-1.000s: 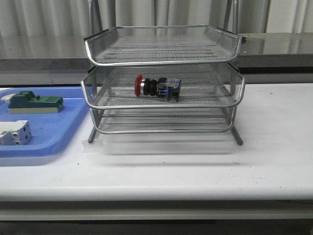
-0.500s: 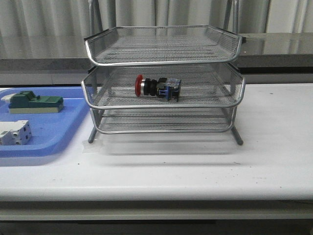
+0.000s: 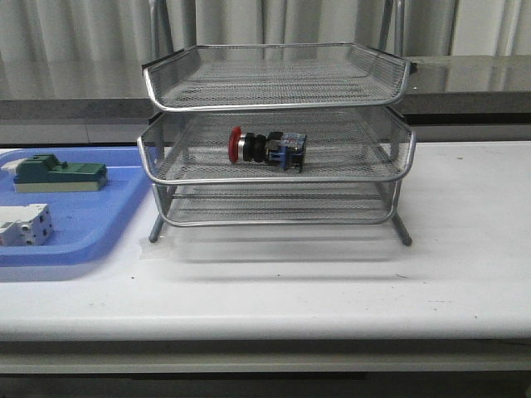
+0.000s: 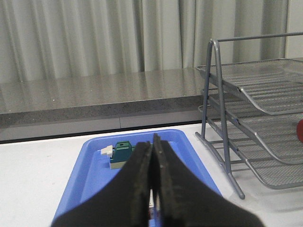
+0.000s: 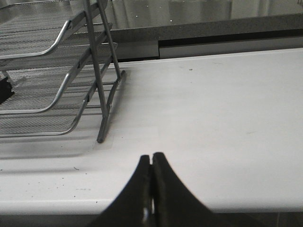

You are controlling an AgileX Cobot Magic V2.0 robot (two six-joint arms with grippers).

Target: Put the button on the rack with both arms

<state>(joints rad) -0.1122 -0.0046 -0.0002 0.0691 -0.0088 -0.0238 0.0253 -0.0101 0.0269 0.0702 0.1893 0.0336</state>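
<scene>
The button (image 3: pixel 267 150), with red cap, black body and blue rear block, lies on its side on the middle tier of the silver wire-mesh rack (image 3: pixel 278 178). A sliver of its red cap shows in the left wrist view (image 4: pixel 299 130), and a dark end of it in the right wrist view (image 5: pixel 4 89). My left gripper (image 4: pixel 152 144) is shut and empty, above the blue tray (image 4: pixel 94 165), away from the rack (image 4: pixel 255 118). My right gripper (image 5: pixel 151 158) is shut and empty over the white table, to the right of the rack (image 5: pixel 102 71). Neither gripper shows in the front view.
A flat blue tray (image 3: pixel 83 224) sits left of the rack, holding a green-topped block (image 3: pixel 60 174) and a white-grey breaker block (image 3: pixel 25 225). The green block also shows in the left wrist view (image 4: pixel 122 153). A grey ledge and curtains run behind the table.
</scene>
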